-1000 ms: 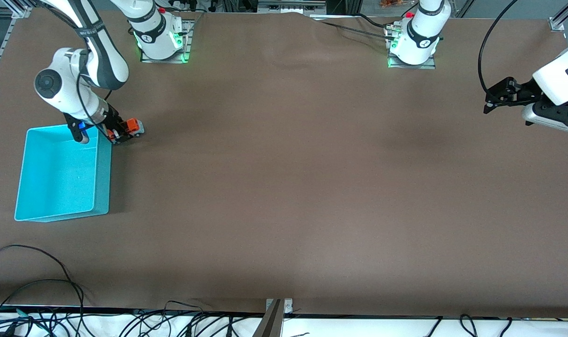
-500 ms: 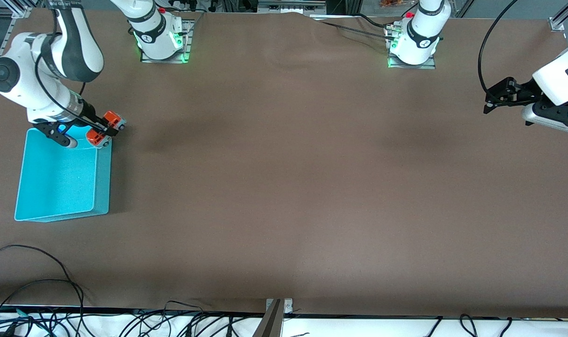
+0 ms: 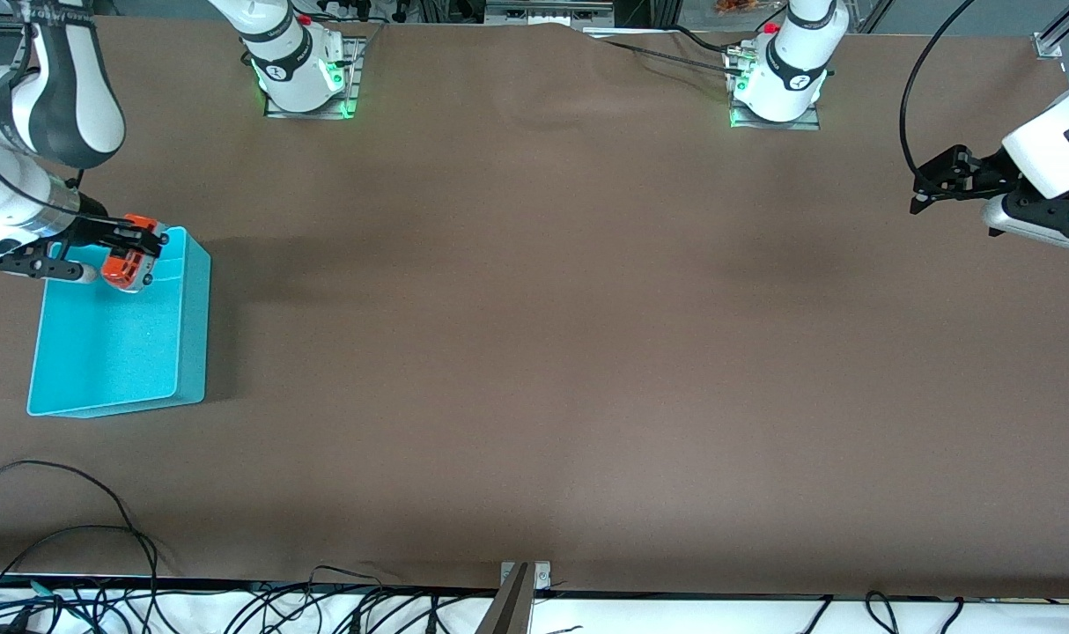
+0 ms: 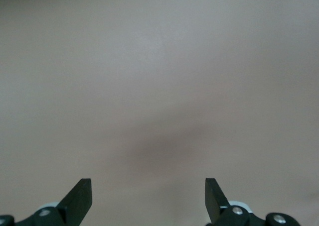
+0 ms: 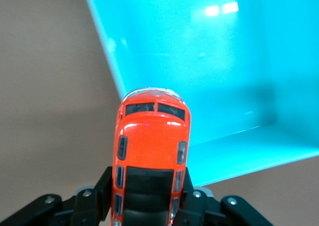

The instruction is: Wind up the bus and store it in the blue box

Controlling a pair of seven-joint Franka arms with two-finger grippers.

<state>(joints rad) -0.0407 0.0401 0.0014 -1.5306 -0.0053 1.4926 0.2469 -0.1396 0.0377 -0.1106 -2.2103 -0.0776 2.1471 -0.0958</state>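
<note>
Bus [image 3: 127, 263], tail hidden in right gripper [image 3: 136, 239], hangs over blue box [image 3: 112, 352].

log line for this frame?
right tool: shut on bus, over box | left tool: open, waiting

The bus [image 5: 151, 154] is bright orange with a black roof panel and dark little windows, plus a pale grey bit at the nose. The box [image 3: 121, 339] is solid turquoise, glossy inside with white glare spots. Table [image 3: 552, 352] is plain matte brown. Both grippers are black, arms white with black bands.
</note>
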